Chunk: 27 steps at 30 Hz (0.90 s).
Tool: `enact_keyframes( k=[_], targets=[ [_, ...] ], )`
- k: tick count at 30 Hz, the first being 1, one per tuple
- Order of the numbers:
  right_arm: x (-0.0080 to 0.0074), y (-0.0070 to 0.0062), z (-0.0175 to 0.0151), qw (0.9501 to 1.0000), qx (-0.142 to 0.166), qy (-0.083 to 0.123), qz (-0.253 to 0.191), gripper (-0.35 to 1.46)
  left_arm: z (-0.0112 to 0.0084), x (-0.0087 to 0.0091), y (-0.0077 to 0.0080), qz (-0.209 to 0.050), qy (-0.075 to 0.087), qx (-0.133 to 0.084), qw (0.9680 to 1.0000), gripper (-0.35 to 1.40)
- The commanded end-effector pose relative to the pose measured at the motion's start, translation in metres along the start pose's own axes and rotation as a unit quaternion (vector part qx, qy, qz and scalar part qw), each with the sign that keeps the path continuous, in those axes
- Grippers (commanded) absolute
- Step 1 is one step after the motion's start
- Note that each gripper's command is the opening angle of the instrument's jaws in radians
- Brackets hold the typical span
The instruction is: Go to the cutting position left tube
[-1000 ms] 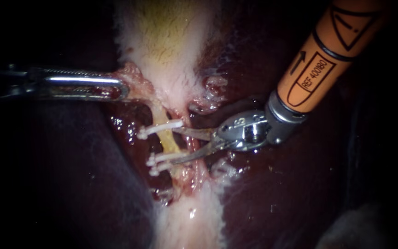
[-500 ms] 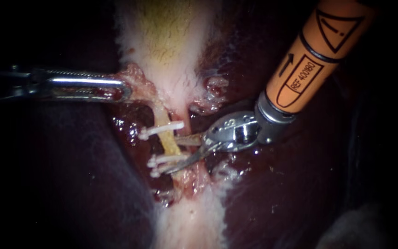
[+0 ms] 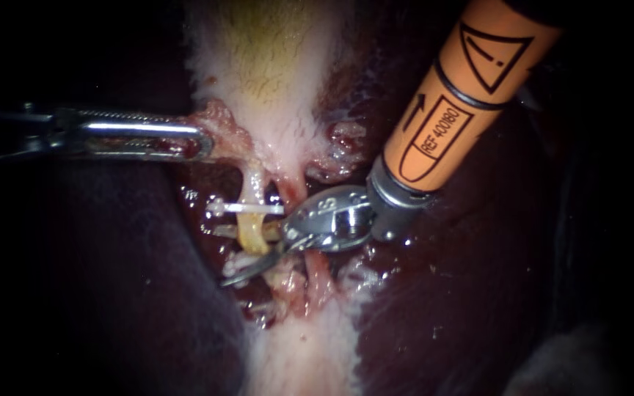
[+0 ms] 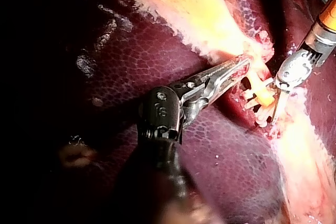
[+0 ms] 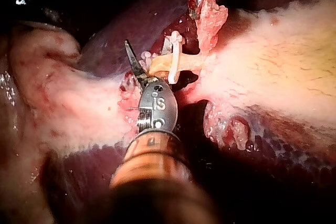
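Endoscope view: orange-shafted right instrument point(image 3: 227, 255) holds its thin blades apart around the soft, slippery, pale-yellow left tube point(image 3: 252, 233), a white plastic clip point(image 3: 247, 209) just beside them, while the silver left instrument point(image 3: 198, 139) clamps pink tissue point(image 3: 220, 123); the fragile strand looks best met close to that clip.

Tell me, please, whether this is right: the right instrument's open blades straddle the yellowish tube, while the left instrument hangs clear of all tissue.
Not quite: the endoscope view shows the left instrument with jaws shut on pink tissue beside the gallbladder. The open blades of the right instrument do straddle the yellowish tube.
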<state>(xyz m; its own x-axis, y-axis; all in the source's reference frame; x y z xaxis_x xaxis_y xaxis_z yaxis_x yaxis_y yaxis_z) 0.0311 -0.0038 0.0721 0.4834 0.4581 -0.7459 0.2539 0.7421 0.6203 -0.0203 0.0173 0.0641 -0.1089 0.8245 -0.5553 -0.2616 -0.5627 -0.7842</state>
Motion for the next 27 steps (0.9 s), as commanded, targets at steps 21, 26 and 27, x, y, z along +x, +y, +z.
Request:
enact_keyframes(
  k=[21,26,27],
  targets=[
    [0.0038,-0.0032,0.0006,0.9993,0.015,0.028,0.019,1.36,-0.0003,-0.0002,-0.0003,0.0,0.0,-0.001,1.0,-0.35],
    [0.005,-0.0044,0.0001,0.9991,0.02,0.031,0.02,1.38,-0.0003,-0.0002,-0.0004,0.0,0.0,-0.001,1.0,-0.35],
    [0.0052,-0.0047,0.0,0.9991,0.02,0.031,0.021,1.38,-0.0003,-0.0002,-0.0004,0.0,0.0,-0.001,1.0,-0.35]
  ],
)
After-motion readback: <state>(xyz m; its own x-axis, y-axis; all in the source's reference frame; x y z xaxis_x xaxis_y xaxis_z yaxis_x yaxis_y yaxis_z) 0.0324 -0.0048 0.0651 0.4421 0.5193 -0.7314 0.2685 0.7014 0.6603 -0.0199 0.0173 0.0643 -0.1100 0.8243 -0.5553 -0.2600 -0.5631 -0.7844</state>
